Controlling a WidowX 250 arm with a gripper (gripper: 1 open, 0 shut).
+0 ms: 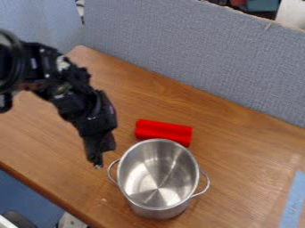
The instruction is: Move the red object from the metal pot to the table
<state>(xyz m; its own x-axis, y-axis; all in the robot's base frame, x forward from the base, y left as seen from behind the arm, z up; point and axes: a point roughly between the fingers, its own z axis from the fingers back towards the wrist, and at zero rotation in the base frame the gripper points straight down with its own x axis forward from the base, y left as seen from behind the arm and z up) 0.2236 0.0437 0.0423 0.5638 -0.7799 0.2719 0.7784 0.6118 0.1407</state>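
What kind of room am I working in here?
Probably an office or lab bench: a wooden table backed by a grey fabric partition, with only a steel pot and a red block set out.

No text, label, brand, number or sign can be read anywhere in the view.
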